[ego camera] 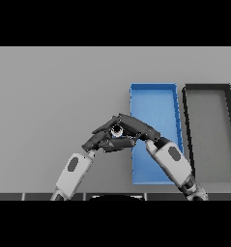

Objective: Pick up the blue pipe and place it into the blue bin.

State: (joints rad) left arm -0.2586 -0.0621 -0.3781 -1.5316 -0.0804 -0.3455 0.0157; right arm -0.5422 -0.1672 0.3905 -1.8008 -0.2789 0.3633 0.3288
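The blue pipe [117, 130] shows only as a small pale ring with a bit of blue under it, just left of the blue bin [155, 99]. Both hands meet around it above the table. My left hand [101, 143] comes in from the lower left, its fingers curled under and against the pipe. From the lower right, my right hand [138, 127] reaches over the bin's left wall, and its fingers arch over the top of the pipe. Most of the pipe is hidden by the fingers.
A dark grey bin [207, 90] stands right beside the blue bin, on its right. My right forearm [171, 161] lies across the near part of the blue bin. Grey table [54, 96] stretches to the left and back.
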